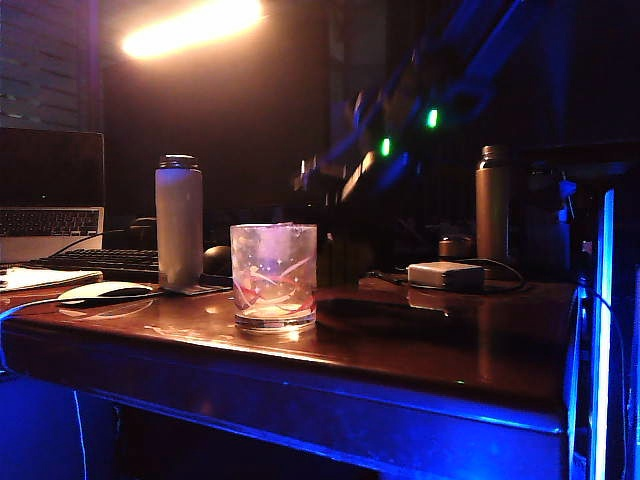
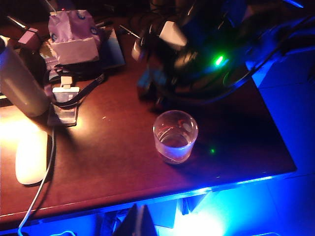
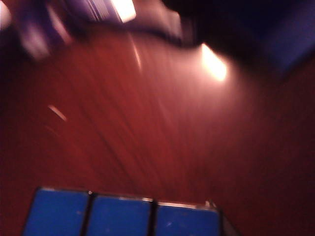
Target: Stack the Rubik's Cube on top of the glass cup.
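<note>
Short, wide clear glass cup [image 1: 273, 275] with red-and-white swirls, upright and empty near the front edge of the glossy dark wooden table [image 1: 430, 340]. The small dark-framed Rubik's Cube [image 3: 123, 216] shows only a row of blue stickers at the edge of the blurred right wrist view, right under the camera. The right gripper [image 2: 152, 86], a dark blur beyond the cup, probably holds it (fingers unseen, so opening and grip cannot be told). The left gripper is closed, its fingertips at the bottom edge of the left wrist view.

Handling: the cube is light, rigid and smooth-sided, best pinched on two opposite faces. The cup is fragile and tippable.
</note>
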{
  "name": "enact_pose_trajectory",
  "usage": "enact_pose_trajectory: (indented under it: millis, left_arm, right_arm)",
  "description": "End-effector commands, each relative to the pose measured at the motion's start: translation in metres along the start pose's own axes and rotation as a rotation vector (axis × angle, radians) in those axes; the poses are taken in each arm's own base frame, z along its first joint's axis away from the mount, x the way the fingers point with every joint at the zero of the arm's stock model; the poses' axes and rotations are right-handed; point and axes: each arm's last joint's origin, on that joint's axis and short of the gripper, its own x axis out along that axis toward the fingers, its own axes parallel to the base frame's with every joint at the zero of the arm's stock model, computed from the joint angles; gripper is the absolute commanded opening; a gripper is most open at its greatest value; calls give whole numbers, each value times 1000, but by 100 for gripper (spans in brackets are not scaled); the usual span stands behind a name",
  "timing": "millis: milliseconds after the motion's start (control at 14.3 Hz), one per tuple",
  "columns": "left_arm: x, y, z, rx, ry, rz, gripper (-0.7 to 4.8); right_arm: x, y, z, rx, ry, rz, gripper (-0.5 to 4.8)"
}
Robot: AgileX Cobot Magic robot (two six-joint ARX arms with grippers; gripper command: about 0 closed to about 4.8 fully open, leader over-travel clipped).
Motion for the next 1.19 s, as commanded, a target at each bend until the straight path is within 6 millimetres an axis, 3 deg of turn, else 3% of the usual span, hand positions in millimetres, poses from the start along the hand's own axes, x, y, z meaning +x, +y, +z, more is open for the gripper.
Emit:
enact_pose_trajectory:
  millis: [70, 350, 490, 700, 980, 1190]
  left_arm:
    - [-2, -3, 0, 3, -12, -51, -5]
    - [-2, -3, 0, 3, -11, -51, -5]
    - [-2, -3, 0, 4, -14, -56, -5]
    - [-2, -3, 1, 6, -22, -76, -5]
    - [-2, -3, 1, 12, -27, -86, -5]
    - [-2, -3, 1, 12, -26, -87, -5]
  right_arm:
    - [-48, 11, 35, -72, -106, -2, 336]
    - [-116, 29, 61, -92, -160, 44, 336]
    - [-137, 36, 63, -95, -138, 126, 336]
    - [-138, 41, 55, -84, -44, 249, 336]
    - [-132, 40, 45, -74, 36, 259, 336]
    - [-126, 54, 41, -103, 59, 324, 336]
